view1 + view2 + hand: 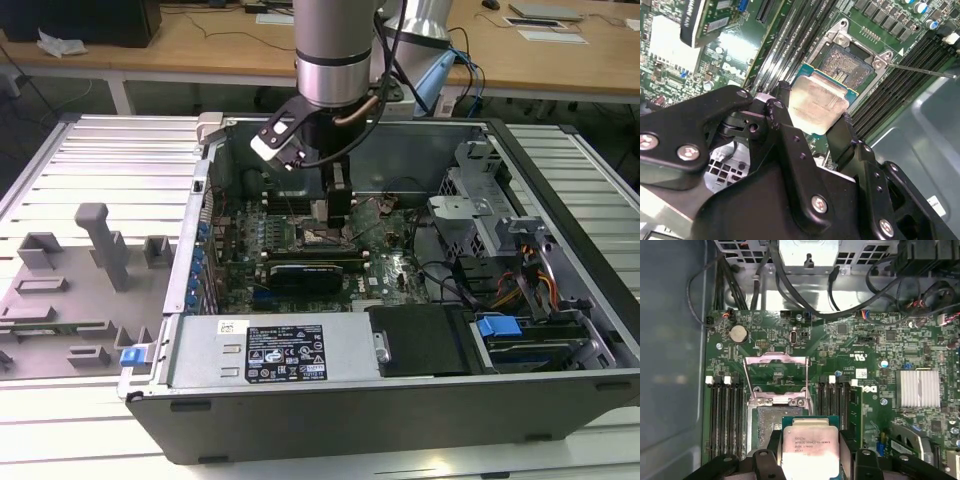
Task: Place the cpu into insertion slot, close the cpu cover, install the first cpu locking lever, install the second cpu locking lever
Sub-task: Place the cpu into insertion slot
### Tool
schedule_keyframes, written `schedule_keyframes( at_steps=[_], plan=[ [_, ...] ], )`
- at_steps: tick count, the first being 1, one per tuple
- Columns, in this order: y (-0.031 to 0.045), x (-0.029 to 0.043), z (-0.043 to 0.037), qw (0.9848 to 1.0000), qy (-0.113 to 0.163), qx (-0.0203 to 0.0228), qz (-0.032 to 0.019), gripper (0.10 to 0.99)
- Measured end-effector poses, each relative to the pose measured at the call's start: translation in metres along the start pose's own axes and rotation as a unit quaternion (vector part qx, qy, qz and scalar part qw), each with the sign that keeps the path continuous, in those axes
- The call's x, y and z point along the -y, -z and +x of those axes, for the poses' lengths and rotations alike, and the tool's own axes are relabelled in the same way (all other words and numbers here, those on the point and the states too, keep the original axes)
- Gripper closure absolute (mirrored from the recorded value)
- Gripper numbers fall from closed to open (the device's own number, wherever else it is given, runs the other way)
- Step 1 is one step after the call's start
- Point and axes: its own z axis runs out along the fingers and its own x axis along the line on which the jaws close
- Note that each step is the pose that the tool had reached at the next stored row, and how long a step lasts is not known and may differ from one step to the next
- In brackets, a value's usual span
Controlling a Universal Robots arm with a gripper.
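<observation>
Close up, my fingers [782, 117] are clamped on two opposite edges of the cpu [819, 105], holding it over the motherboard [390, 262] just beside the insertion slot [850, 62], not seated. The cpu cover [775, 359] stands raised open, so I judge that seating, closing and both lever steps are all left.

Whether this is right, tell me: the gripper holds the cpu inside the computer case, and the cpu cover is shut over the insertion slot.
Not quite. In the first wrist view the cpu cover is swung open, not shut, and the insertion slot lies bare. The gripper does hold the cpu inside the computer case.
</observation>
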Motion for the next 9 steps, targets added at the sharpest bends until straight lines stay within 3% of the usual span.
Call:
schedule_keyframes(
  at_steps=[6, 9],
  plan=[
    [-0.0091, 0.0008, 0.0080, 1.0000, 0.000, -0.0001, -0.0006, 0.545],
    [-0.0163, 0.0014, 0.0172, 1.0000, 0.000, -0.0001, -0.0006, 0.545]
  ],
)
